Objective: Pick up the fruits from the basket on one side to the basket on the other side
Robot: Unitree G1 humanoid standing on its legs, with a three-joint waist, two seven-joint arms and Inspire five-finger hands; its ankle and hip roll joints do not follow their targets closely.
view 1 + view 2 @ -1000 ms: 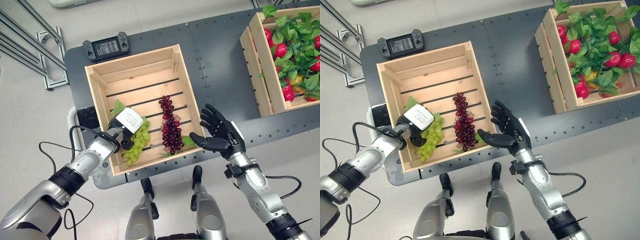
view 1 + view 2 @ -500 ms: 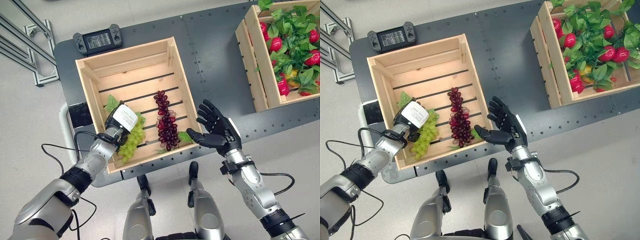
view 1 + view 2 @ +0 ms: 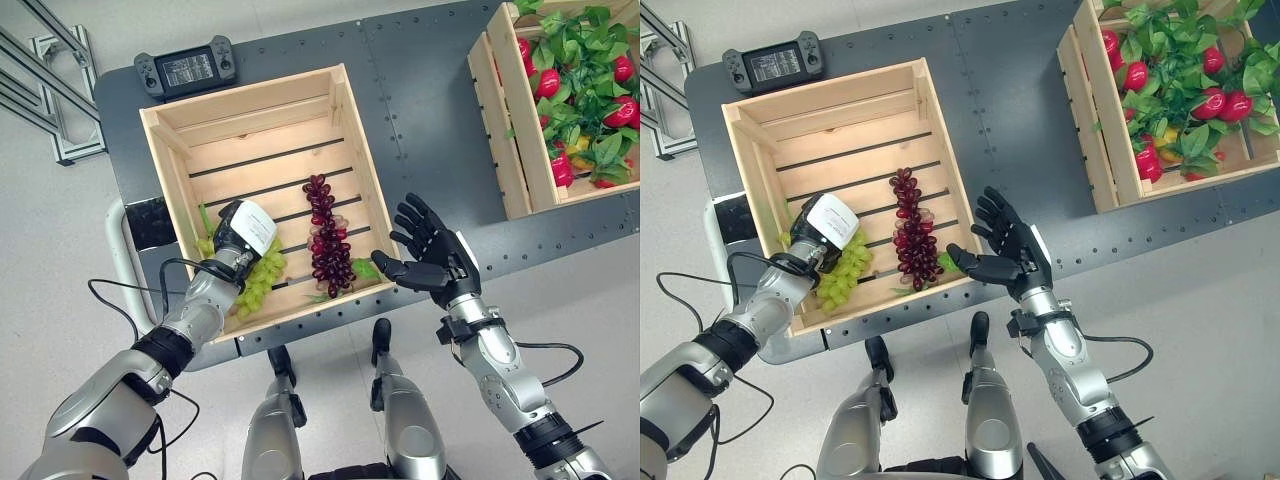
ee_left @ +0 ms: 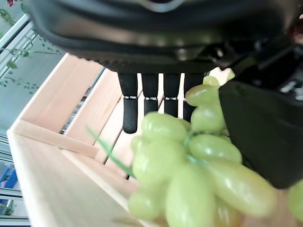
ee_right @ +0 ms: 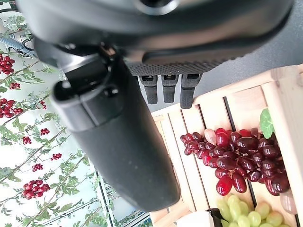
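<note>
In the near left corner of the slatted wooden crate (image 3: pixel 190 205) lie the green grapes (image 3: pixel 258 282), their long axis running near-to-far, with the left robot hand (image 3: pixel 243 230) right on top of them. Its wrist view shows the bunch (image 4: pixel 189 175) lying against the palm, between straight fingers (image 4: pixel 150 94) and the thumb, so I'd judge it cradled, not clamped. The red grapes (image 3: pixel 327 238) lie just to the right, parallel, nearer the right robot hand (image 3: pixel 432 262), which hovers spread wide and empty beyond the crate's right wall. The far-right crate of leaves and red fruit (image 3: pixel 520 150) stands well apart across the counter (image 3: pixel 420 90).
</note>
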